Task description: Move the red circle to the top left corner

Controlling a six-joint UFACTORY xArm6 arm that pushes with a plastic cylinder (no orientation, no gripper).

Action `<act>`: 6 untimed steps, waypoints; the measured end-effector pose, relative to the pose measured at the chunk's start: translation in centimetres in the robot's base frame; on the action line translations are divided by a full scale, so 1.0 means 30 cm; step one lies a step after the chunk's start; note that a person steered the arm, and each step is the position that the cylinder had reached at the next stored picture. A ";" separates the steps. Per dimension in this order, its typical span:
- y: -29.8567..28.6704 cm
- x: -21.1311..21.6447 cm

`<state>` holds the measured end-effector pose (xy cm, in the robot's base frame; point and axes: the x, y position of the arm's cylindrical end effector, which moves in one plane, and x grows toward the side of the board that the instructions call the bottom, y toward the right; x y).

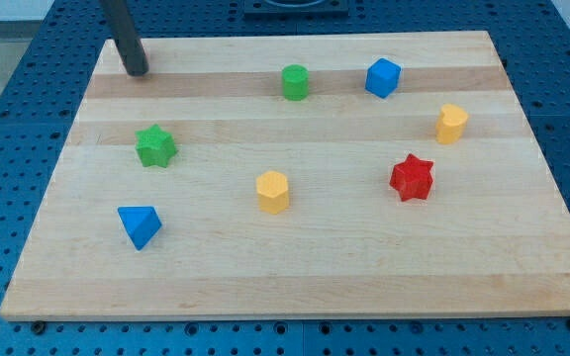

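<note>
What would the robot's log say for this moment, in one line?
my tip: top left corner of board, touching no block | nearest: green star, below it | red star: view's right | red circle: not visible

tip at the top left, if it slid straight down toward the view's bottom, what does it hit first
Probably the green star. My tip sits just above and slightly left of it, so it might only clip the star's left edge. Past that lies the blue triangle.
</note>
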<state>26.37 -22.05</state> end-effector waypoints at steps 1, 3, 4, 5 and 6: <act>0.053 -0.035; 0.000 -0.120; -0.032 -0.120; -0.034 -0.081; -0.033 0.121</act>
